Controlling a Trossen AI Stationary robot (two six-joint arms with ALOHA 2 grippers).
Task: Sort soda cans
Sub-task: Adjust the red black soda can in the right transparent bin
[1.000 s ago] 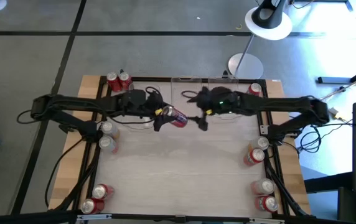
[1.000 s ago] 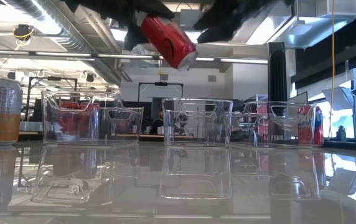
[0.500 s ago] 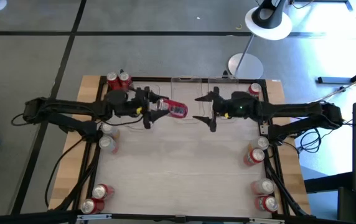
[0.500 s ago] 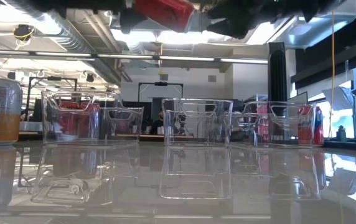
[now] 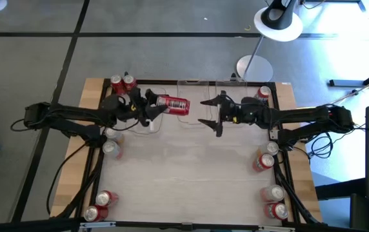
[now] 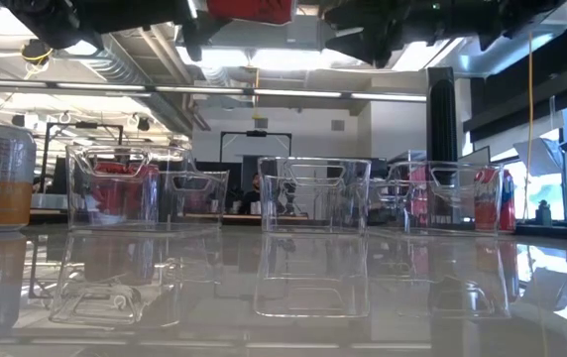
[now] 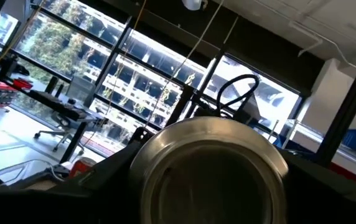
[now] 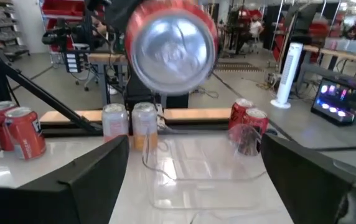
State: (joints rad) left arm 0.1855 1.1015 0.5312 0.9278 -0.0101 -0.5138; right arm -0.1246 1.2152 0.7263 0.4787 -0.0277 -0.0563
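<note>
A red soda can (image 5: 173,104) with silver ends hangs lying level above the far middle of the table, with my left gripper (image 5: 152,107) shut on it. It shows red at the top edge of the low view (image 6: 252,9). Its silver end fills the left wrist view (image 7: 209,171). My right gripper (image 5: 208,111) stands open a little to the can's right, pointing at it, with nothing between its fingers. Its wrist view shows the can's other silver end (image 8: 173,45) ahead of the open fingers (image 8: 97,177). My left gripper pinches the can's round wall near its left end (image 5: 161,103) between its two fingers. The fingers come about level from the table's left and lie along the can. The can is lifted clear, lying on its side with its free end toward my right gripper.
Clear plastic bins (image 6: 313,193) stand in a row along the far edge, below both grippers. Pairs of cans stand at the far left (image 5: 123,84), left side (image 5: 111,142), near left (image 5: 100,206), right side (image 5: 264,161) and near right (image 5: 273,203). One can stands at the far right (image 5: 264,93).
My left gripper has tipped up from slanting down to about level and drawn toward the far left, taking the can along. The can has turned from a slanting hang to lying level. My right gripper has also tipped up to level, still open.
</note>
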